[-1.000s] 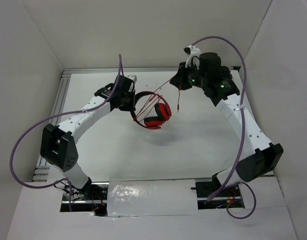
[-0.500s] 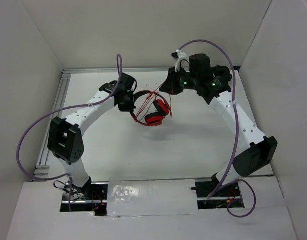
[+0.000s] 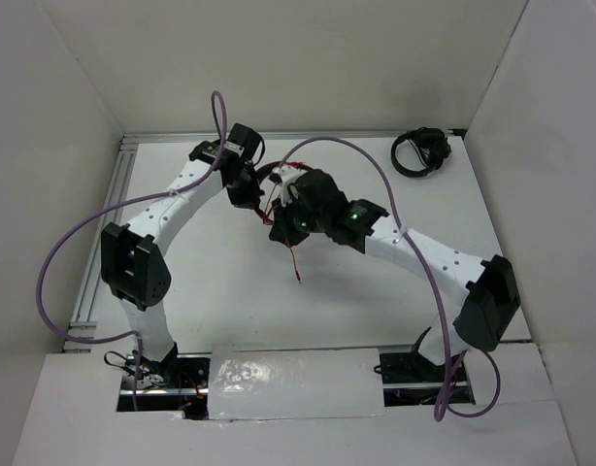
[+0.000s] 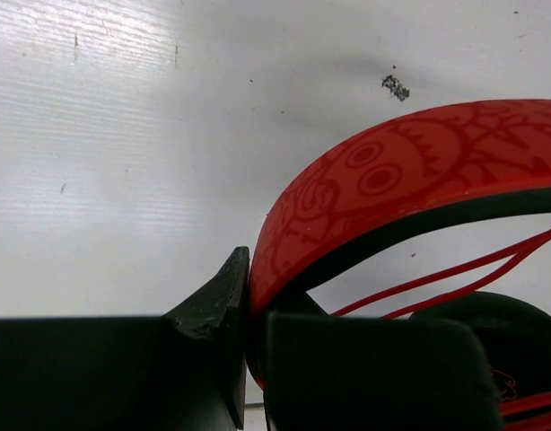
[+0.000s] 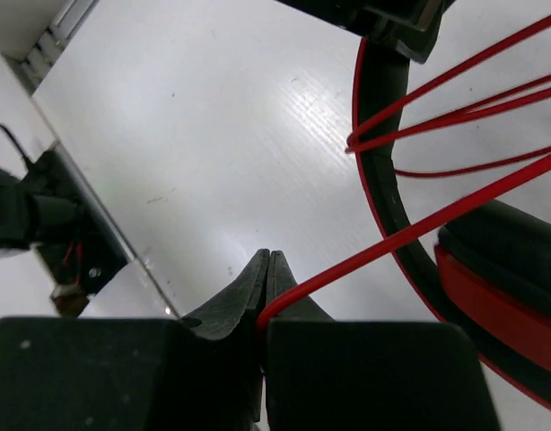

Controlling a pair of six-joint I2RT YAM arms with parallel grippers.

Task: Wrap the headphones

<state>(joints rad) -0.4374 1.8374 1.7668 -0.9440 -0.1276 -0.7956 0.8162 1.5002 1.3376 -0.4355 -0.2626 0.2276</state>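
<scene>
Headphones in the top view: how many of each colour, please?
Red headphones: 1
Black headphones: 1
Total: 2

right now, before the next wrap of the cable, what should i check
1. Left gripper clamped on the red headband: ok.
2. Right gripper pinching the red cable: ok.
3. Cable leaving the right gripper runs straight, no slack: ok.
4. Turns already made lie across the headband, not slipped off: ok in the right wrist view.
5. Loose tail hanging below the right gripper is free of snags: cannot tell.
6. Black headphones out of the way: ok, at the far right corner.
</scene>
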